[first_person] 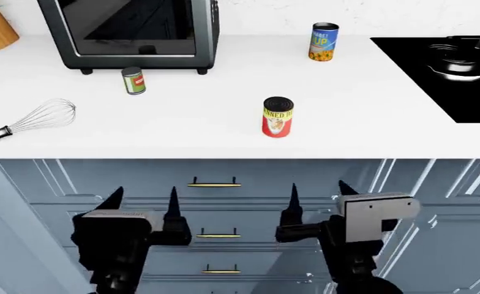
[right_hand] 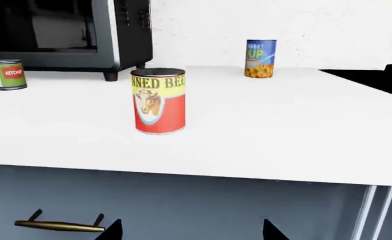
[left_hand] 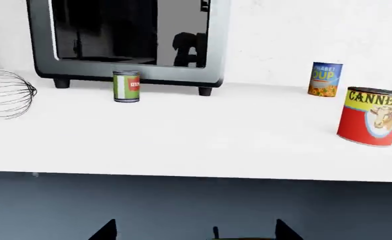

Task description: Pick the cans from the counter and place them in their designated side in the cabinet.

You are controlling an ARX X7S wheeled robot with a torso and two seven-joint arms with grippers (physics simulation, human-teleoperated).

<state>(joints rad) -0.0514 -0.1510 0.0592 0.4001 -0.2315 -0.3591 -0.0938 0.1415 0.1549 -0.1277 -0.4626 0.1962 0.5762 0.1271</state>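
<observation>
Three cans stand upright on the counter (first_person: 183,131) above and ahead of my wide-open, empty jaws: the red can (first_person: 278,116) nearest my right gripper (first_person: 317,197), then the blue (first_person: 323,41), then the small green (first_person: 133,80) nearer my left gripper (first_person: 144,202).

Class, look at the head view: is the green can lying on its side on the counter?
No. The green can stands upright on the counter, just in front of the oven.

Three cans upright, well apart on white counter (first_person: 371,104): red-yellow can (first_person: 278,116), green can (first_person: 133,80), blue-yellow can (first_person: 323,41).
</observation>
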